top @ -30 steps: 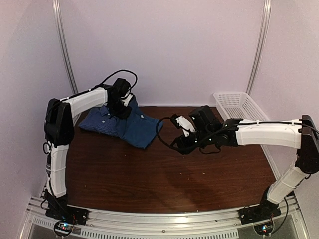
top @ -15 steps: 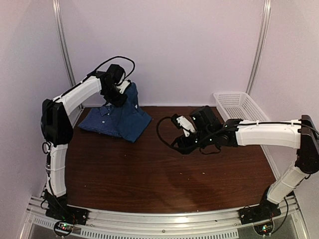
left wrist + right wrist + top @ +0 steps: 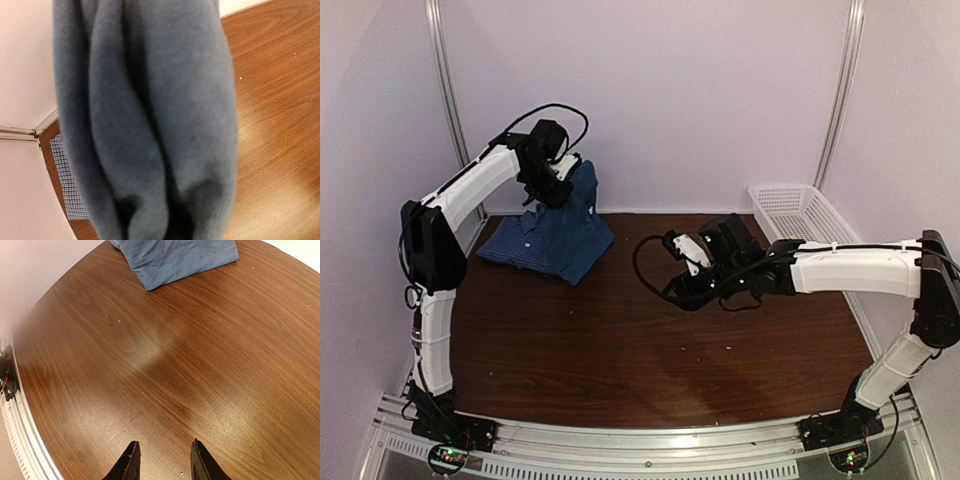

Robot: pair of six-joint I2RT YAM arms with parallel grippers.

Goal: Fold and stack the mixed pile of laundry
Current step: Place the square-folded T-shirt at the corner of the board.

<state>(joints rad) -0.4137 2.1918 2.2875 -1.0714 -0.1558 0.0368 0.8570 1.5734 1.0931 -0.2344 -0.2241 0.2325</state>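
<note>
My left gripper (image 3: 562,187), seemingly clamped, holds teal t-shirt (image 3: 582,225) hanging in bunched vertical folds, upper left; right gripper (image 3: 162,462) fingers apart.

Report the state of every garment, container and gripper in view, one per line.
plain teal-blue t-shirt: one end lifted, lower end on the table.
blue-and-white fine-checked collared shirt: folded, lying flat.
white plastic lattice basket: upright, at the far right.
left gripper: raised, shut on the t-shirt.
right gripper: open, above bare wood.
</note>
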